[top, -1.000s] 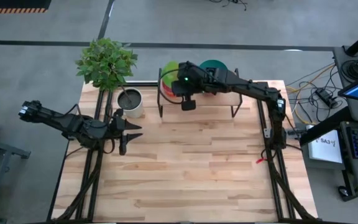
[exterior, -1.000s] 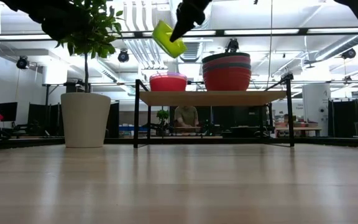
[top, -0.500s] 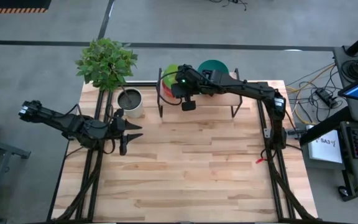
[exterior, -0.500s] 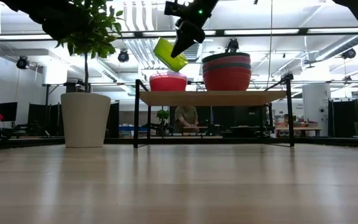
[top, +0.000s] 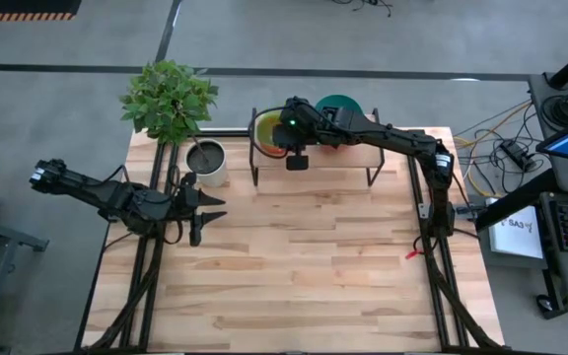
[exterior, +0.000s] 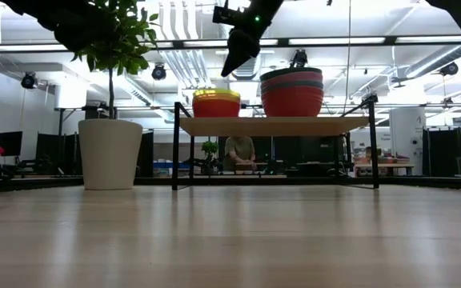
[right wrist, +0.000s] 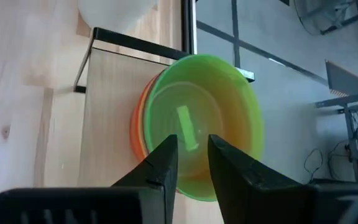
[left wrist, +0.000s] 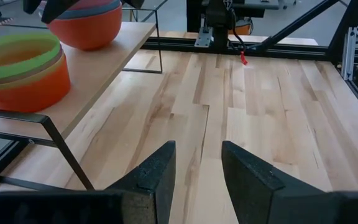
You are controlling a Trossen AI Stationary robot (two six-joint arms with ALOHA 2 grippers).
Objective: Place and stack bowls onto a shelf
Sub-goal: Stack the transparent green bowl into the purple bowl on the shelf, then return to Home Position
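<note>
Green bowl [right wrist: 197, 118] nested on the shelf [exterior: 274, 126] stack, directly below my right gripper [right wrist: 192, 155], jaws parted, holding nothing.

Right gripper [right wrist: 188, 155] hovers high, fingers parted; left gripper [left wrist: 197, 168] waits, open.

Two bowl stacks [exterior: 216, 103] [exterior: 292, 92] sit on the shelf [exterior: 274, 126].

The high view looks straight down on the whole counter [top: 294, 256]. The low view sits at counter-top height, facing level toward the shelf [exterior: 274, 126] and the room behind. The left wrist view looks along the boards past that shelf. The right wrist view looks closely down on it. All four share the shelf.
</note>
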